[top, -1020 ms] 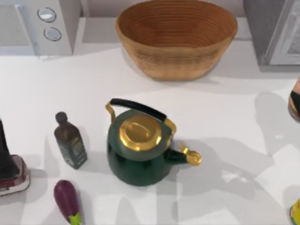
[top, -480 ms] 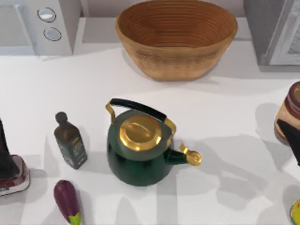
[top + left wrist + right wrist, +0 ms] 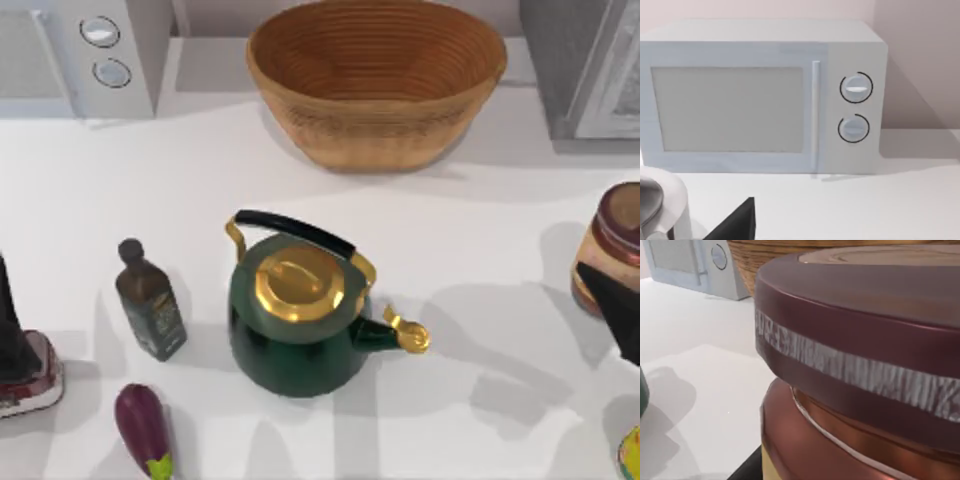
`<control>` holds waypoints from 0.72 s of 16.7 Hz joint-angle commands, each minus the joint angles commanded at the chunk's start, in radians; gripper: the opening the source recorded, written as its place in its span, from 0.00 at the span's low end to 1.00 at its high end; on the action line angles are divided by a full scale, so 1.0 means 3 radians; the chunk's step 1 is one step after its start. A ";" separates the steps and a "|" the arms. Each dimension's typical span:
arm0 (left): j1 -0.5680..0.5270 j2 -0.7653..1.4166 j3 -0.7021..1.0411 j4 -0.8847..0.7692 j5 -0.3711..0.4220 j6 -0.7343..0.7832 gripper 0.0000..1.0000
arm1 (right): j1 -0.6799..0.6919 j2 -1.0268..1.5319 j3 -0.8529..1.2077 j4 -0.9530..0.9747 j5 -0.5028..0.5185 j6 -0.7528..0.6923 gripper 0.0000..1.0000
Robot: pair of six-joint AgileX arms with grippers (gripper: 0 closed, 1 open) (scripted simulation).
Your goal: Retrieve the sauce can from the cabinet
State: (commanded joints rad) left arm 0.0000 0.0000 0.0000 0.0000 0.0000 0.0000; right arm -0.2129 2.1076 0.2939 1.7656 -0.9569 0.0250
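Sauce can [image 3: 612, 245], a short rigid cylinder with maroon top bands and a tan side, sits at the worktop's [image 3: 120, 190] right edge, right against the right gripper's dark fingers [image 3: 612, 305]; whether they clamp it I cannot tell. It looks stiff, smooth, probably slippery: grip the straight side below the ridged lid band [image 3: 850, 365]. The left arm is parked facing the white microwave [image 3: 760, 95].

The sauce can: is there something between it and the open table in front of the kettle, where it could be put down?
Nothing visible stands in the way. The can is at the table's right edge with the right gripper on it. Between it and the kettle lies only bare table. The basket is farther back, off that path.
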 joint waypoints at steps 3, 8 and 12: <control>0.0000 0.0000 0.0000 0.0000 0.0000 0.0000 1.00 | 0.0247 0.0165 0.0229 0.0044 0.0257 -0.0014 0.00; 0.0000 0.0000 0.0000 0.0000 0.0000 0.0000 1.00 | 0.0530 0.0363 0.0471 0.0090 0.0550 -0.0027 0.00; 0.0000 0.0000 0.0000 0.0000 0.0000 0.0000 1.00 | 0.0530 0.0363 0.0471 0.0090 0.0550 -0.0027 0.08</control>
State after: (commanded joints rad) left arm 0.0000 0.0000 0.0000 0.0000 0.0000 0.0000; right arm -0.0540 2.2165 0.4351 1.7926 -0.7918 0.0171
